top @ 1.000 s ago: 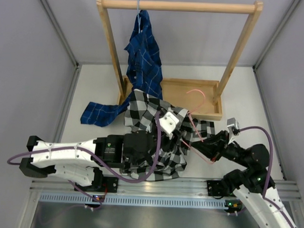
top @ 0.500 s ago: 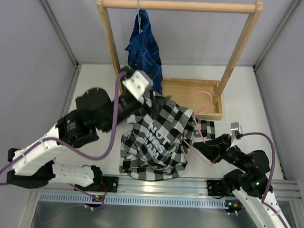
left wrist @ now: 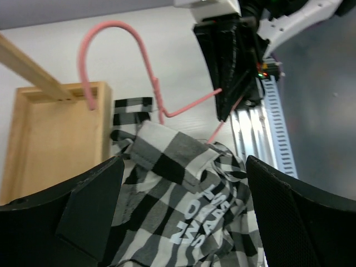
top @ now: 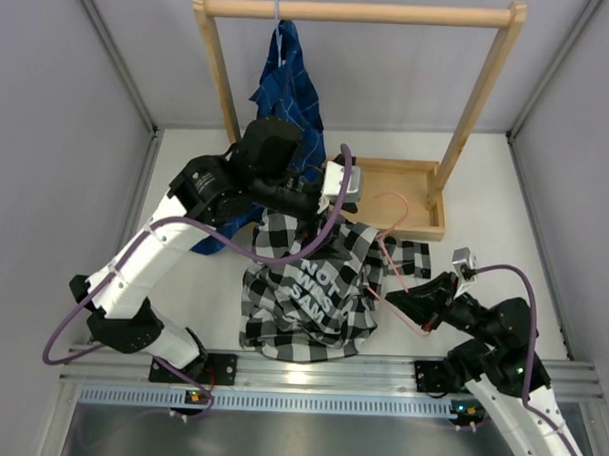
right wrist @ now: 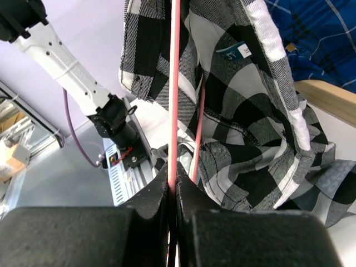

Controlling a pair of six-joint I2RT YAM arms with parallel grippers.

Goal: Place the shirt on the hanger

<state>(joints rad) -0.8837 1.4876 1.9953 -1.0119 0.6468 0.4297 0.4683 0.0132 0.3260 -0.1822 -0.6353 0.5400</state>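
Note:
The black-and-white check shirt [top: 307,288] lies crumpled on the table, pale lettering up. The pink wire hanger [top: 391,253] runs into its right side, with the hook over the wooden tray. My left gripper [top: 310,206] hovers above the shirt's collar end. In the left wrist view it [left wrist: 183,167] is open, with only the shirt [left wrist: 183,189] below and the hanger [left wrist: 150,72] beyond. My right gripper [top: 397,299] sits at the shirt's right edge. The right wrist view shows it [right wrist: 173,186] shut on the hanger [right wrist: 174,83], which passes into the shirt [right wrist: 245,117].
A wooden clothes rack [top: 357,10] stands at the back, with a dark blue grid shirt [top: 289,97] hanging from it down to the table. A shallow wooden tray [top: 385,228] sits between the rack's legs. Grey walls close both sides.
My left gripper opened and let go of the shirt, then swung up and back to above its collar. The shirt stayed crumpled on the table, lettering showing. The right gripper barely moved.

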